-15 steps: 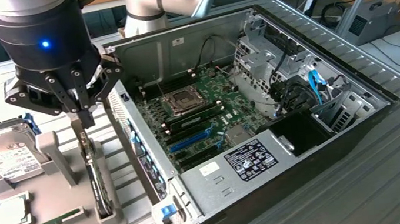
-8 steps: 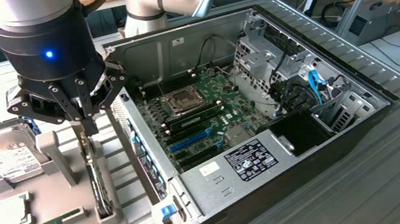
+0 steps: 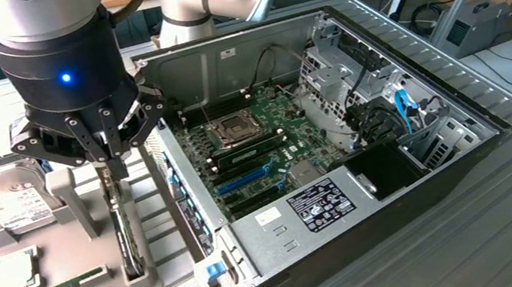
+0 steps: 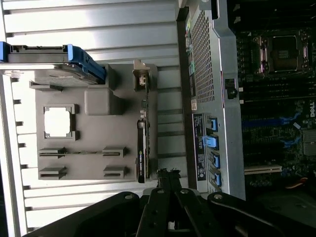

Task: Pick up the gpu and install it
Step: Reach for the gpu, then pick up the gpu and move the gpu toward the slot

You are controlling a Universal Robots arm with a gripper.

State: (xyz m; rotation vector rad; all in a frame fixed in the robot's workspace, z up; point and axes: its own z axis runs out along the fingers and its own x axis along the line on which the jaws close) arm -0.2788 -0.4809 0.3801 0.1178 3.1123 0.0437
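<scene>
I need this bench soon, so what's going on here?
A robot arm's gripper, fingers shut, hangs over a gray holder beside the open PC case. The gpu stands on edge in that holder, right below the fingertips; whether they touch it I cannot tell. It is not yet lifted or installed. A hard drive sits at the holder's end.

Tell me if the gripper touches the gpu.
Cannot tell. In the exterior view the gripper ends right at the gpu, but neither contact nor gap shows plainly.
</scene>
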